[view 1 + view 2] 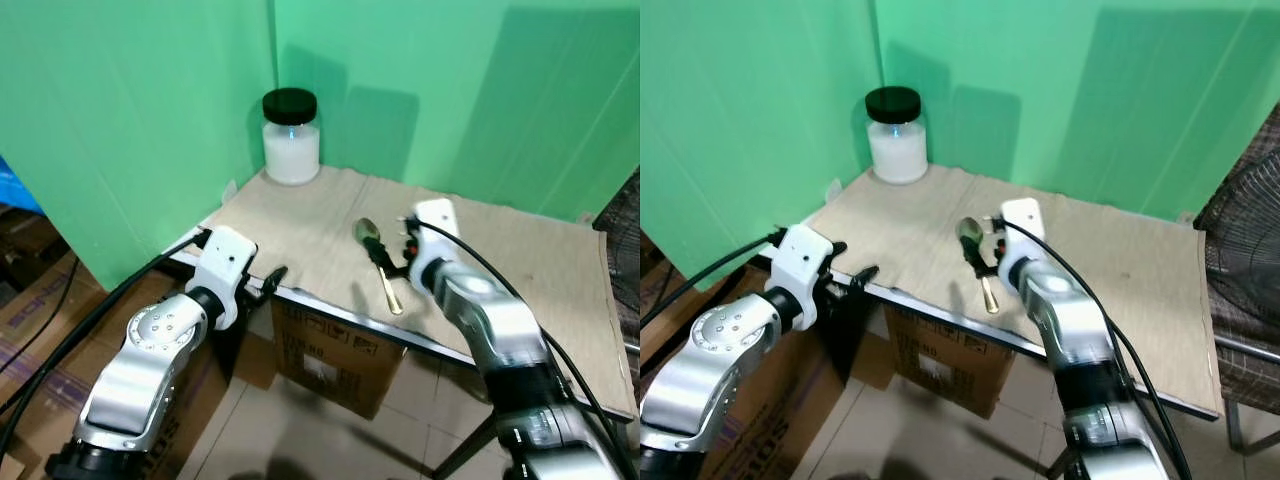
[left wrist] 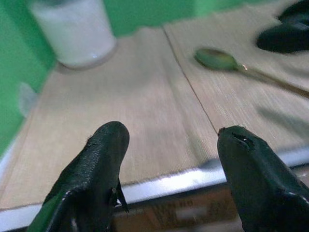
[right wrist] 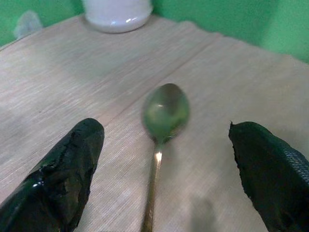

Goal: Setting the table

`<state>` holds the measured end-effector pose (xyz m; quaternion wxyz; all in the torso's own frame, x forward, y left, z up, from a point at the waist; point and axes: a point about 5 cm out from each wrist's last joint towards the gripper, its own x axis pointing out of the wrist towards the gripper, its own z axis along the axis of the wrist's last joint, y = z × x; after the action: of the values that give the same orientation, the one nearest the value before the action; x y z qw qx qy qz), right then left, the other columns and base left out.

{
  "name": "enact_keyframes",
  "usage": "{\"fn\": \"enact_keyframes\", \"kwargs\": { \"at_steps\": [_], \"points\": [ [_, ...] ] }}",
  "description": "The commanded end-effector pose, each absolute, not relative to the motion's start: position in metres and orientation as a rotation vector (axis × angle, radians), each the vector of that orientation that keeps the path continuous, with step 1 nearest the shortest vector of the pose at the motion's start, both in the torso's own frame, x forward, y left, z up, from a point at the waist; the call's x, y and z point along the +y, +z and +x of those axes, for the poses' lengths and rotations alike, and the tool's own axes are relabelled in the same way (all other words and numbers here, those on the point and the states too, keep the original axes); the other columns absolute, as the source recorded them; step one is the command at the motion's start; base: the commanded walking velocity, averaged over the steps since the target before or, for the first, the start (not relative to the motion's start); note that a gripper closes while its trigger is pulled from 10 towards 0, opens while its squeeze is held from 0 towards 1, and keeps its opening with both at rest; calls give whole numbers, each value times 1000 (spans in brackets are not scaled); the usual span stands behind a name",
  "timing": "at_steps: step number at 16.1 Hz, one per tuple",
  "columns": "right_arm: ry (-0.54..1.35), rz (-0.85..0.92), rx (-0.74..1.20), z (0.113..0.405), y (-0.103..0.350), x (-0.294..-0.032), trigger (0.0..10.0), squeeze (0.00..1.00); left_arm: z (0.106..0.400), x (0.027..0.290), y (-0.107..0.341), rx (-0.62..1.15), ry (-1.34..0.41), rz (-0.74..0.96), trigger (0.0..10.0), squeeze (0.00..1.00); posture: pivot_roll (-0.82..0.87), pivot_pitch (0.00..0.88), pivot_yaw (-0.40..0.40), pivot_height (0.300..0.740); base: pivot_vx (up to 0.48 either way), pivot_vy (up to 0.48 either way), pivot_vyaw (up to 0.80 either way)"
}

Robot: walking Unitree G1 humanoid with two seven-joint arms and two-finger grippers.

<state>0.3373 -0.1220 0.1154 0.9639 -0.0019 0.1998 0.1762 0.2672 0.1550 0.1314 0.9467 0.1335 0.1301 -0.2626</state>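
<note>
A metal spoon (image 1: pixel 378 262) lies on the wooden table (image 1: pixel 520 270), its bowl towards the back and its handle pointing at the front edge. My right gripper (image 3: pixel 165 131) is open and low over the table, one finger on each side of the spoon (image 3: pixel 164 113), not touching it. At the table's front left edge my left gripper (image 2: pixel 175 133) hangs open with nothing between its fingers. A white jar (image 1: pixel 291 137) with a black lid stands in the back left corner.
Green backdrop panels close off the back and left of the table. Under the table sits a cardboard box (image 1: pixel 330 360), and more boxes (image 1: pixel 30 300) lie on the floor at the left. A fan grille (image 1: pixel 1245 240) stands at the right.
</note>
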Motion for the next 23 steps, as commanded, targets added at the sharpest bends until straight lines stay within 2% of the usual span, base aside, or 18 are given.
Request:
{"fn": "enact_keyframes", "kwargs": {
  "at_steps": [1, 4, 5, 6, 7, 8, 9, 10, 11, 23],
  "points": [
    [375, -26, 433, 350, 117, -122, 10000, 1000, 267, 155, 134, 289, -600, 297, 10000, 1000, 51, 0, -10, 740, 0, 0, 0],
    [357, -65, 503, 362, 111, -123, 10000, 1000, 260, 156, 135, 326, -695, 308, 10000, 1000, 50, 0, -16, 740, 0, 0, 0],
    [336, -73, 515, 364, 109, -124, 10000, 1000, 259, 156, 134, 331, -712, 328, 10000, 839, 49, 0, -19, 740, 0, 0, 0],
    [322, -90, 533, 366, 107, -125, 10000, 647, 258, 157, 132, 341, -721, 349, 10000, 576, 47, 0, -20, 740, 0, 0, 0],
    [316, -85, 548, 367, 105, -125, 10000, 0, 257, 156, 132, 346, -727, 353, 10000, 482, 48, 0, -20, 740, 0, 0, 0],
    [318, -67, 562, 369, 104, -125, 10000, 0, 257, 155, 133, 347, -739, 350, 10000, 467, 46, 0, -18, 740, 0, 0, 0],
    [321, -74, 576, 369, 101, -126, 4824, 0, 258, 155, 132, 346, -734, 362, 10000, 443, 45, 0, -17, 740, 0, 0, 0],
    [327, -78, 583, 368, 99, -125, 1686, 0, 258, 155, 131, 349, -735, 361, 10000, 443, 44, 0, -17, 740, 0, 0, 0],
    [316, -87, 581, 368, 97, -127, 118, 0, 257, 154, 130, 353, -741, 359, 10000, 435, 44, 0, -17, 740, 0, 0, 0],
    [320, -7, 653, 365, 84, -127, 0, 0, 257, 153, 129, 355, -756, 363, 10000, 443, 45, 0, -18, 740, 0, 0, 0]
  ]
}}
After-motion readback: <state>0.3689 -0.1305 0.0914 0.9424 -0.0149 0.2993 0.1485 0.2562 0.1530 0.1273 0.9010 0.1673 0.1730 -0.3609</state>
